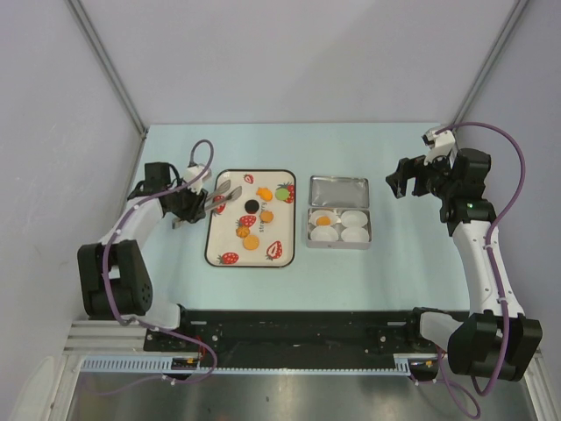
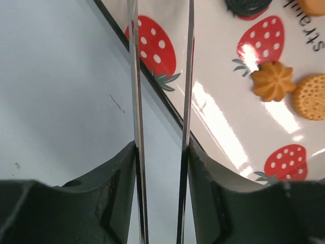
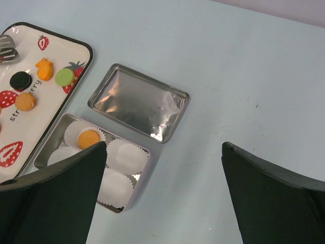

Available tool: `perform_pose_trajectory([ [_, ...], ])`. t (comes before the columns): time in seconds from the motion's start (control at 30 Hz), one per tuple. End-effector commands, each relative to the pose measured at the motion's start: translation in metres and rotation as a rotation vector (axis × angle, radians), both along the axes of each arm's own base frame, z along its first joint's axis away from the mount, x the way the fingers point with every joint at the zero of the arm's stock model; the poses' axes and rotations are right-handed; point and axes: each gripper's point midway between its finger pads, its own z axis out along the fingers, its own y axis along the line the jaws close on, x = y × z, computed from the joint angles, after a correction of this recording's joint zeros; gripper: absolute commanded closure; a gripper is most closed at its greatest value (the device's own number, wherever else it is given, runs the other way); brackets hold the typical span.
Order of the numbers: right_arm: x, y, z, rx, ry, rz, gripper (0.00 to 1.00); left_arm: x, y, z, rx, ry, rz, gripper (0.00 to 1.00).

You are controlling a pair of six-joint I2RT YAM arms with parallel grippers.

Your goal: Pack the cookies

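The strawberry-print tray (image 1: 230, 235) holds a black cookie (image 1: 252, 206) and several orange cookies (image 1: 266, 216). One orange cookie (image 1: 324, 218) lies in a paper cup in the open tin (image 1: 340, 244). My left gripper (image 1: 195, 203) is part open, holding metal tongs (image 1: 224, 193) whose tips hover over the tray's far left corner, left of the black cookie. In the left wrist view the tongs' blades (image 2: 136, 76) stand apart and empty between my fingers (image 2: 213, 193). My right gripper (image 1: 403, 180) is open and empty above the table, right of the tin (image 3: 124, 201).
The tin's lid (image 1: 338, 190) lies flat just behind the tin. A green disc (image 1: 282, 193) and a flower-shaped orange biscuit (image 1: 263, 191) also lie on the tray. White paper cups (image 1: 355, 234) fill the tin's other places.
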Motion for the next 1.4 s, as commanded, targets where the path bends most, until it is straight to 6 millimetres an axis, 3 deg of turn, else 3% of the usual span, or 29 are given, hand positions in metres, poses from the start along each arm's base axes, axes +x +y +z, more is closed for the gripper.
perform_pose_trajectory([
  [0.0, 0.0, 0.001, 0.004, -0.002, -0.018, 0.012, 0.0, 0.002, -0.016, 0.055, -0.086, -0.103, -0.042, 0.53],
  [0.17, 0.001, 0.0, 0.004, -0.004, -0.017, 0.01, 0.0, -0.007, -0.026, 0.079, -0.118, -0.133, -0.067, 0.52],
  [0.43, 0.001, 0.0, 0.003, -0.003, -0.014, 0.009, 0.0, -0.02, -0.049, 0.095, -0.151, -0.15, -0.123, 0.52],
  [0.8, -0.001, 0.0, 0.005, -0.003, -0.021, 0.009, 0.0, -0.024, -0.087, 0.087, -0.162, -0.128, -0.194, 0.52],
  [1.1, 0.0, -0.001, 0.004, -0.003, -0.02, 0.01, 0.0, -0.017, -0.097, 0.082, -0.154, -0.133, -0.202, 0.52],
  [1.37, -0.001, -0.001, 0.004, -0.004, -0.019, 0.01, 0.0, -0.022, -0.101, 0.076, -0.129, -0.131, -0.214, 0.53],
])
